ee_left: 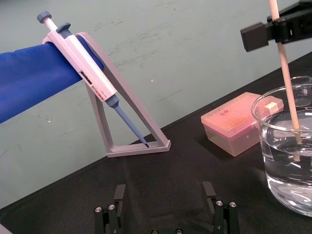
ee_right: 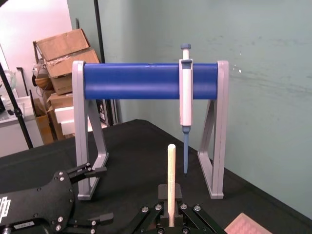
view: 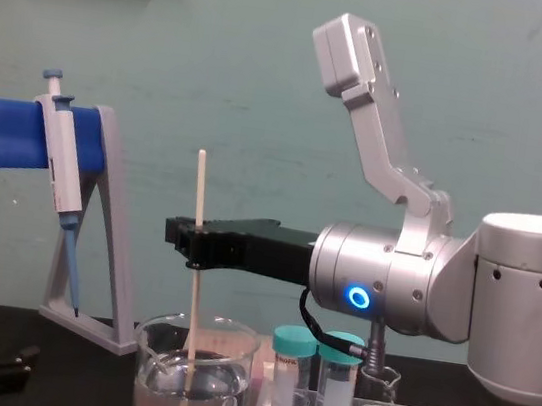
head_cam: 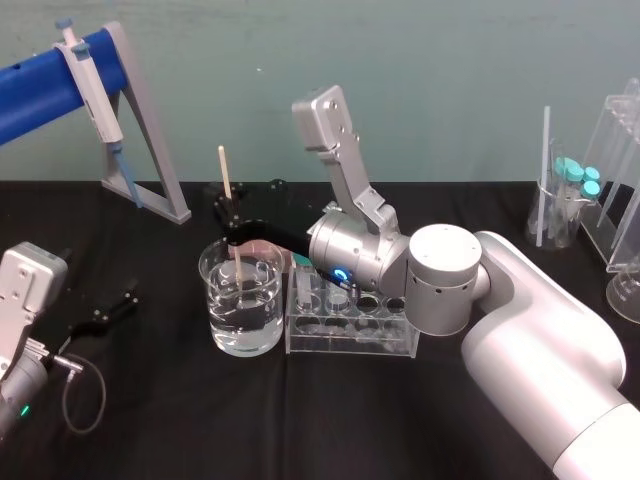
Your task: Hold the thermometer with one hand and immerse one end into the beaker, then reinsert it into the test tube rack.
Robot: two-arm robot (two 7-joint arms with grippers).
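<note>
Left gripper (head_cam: 112, 311) parked low on the table at far left, jaws apart, holding nothing. Pipette (ee_left: 87, 68) hangs on the blue-bar stand (head_cam: 150, 150) behind it; dark label strip on its body, too small to read. Right arm reaches across from the right, forearm level over the rack (head_cam: 400, 345), blue ring lit. Right gripper (view: 195, 238) sits above the beaker (head_cam: 215, 320), jaws clamped on the thermometer (view: 192, 283) at about mid-shaft. Thermometer near upright with a slight tilt, lower end under the water in the beaker, top end well above the jaws. Pale sticker on the pink box, no text legible. Two teal-capped vials (view: 293, 346) stand in the rack's left holes, just right of the beaker. Pink box (ee_left: 234, 122) behind the beaker.
</note>
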